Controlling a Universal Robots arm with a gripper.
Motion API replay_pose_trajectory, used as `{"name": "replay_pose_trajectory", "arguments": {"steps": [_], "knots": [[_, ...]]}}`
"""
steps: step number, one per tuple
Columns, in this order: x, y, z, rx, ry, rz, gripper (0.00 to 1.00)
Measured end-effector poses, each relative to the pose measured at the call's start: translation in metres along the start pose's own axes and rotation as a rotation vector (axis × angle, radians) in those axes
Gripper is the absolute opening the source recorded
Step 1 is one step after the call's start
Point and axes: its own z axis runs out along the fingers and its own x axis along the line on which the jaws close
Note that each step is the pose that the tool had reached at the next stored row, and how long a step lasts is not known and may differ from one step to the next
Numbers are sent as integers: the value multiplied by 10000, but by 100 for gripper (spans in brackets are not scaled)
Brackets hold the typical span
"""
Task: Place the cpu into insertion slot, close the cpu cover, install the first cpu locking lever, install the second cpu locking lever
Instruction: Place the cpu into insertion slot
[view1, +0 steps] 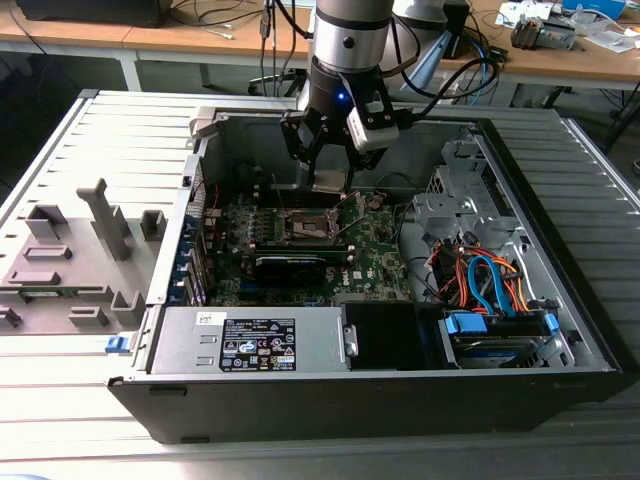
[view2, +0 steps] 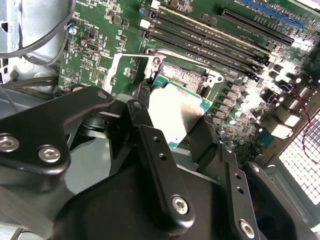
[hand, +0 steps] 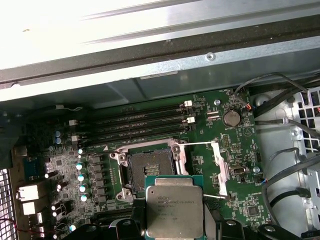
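Item: hand (view2: 176, 126). It is closed on the cpu (view2: 175, 112), with black fingers (view2: 152, 145) pressing two opposite edges. You see the chip held flat, metal top up.

Item: cpu, location. In the exterior view the hand (view1: 328, 176) hangs inside the open computer case (view1: 400, 385), with the cpu (view1: 328, 183) clear above the green motherboard (view1: 375, 255). In the first wrist view the cpu (hand: 174, 207) sits just beside the insertion slot (hand: 150, 167) and overlaps its near rim. It is not seated, and most of the slot's contact field shows uncovered.

Item: cpu cover (hand: 220, 167). It is swung open to one side of the slot, with thin wire levers raised by it. In the second wrist view the cover (view2: 117, 75) stands open beside the insertion slot (view2: 182, 75).

Item: view differences. The exterior view gives you the whole case, the power supply (view1: 250, 345) and the orange and blue cables (view1: 485, 280). Both wrist views give you the socket close up, with the memory slots (hand: 135, 125) beyond it. The first wrist view shows the chip's top evenly lit. The second shows it washed by glare.
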Motion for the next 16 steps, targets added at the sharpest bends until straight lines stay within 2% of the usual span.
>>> {"name": "replay_pose_trajectory", "arguments": {"steps": [16], "knots": [[0, 0, 6, -2, 1, 120, 55]]}}
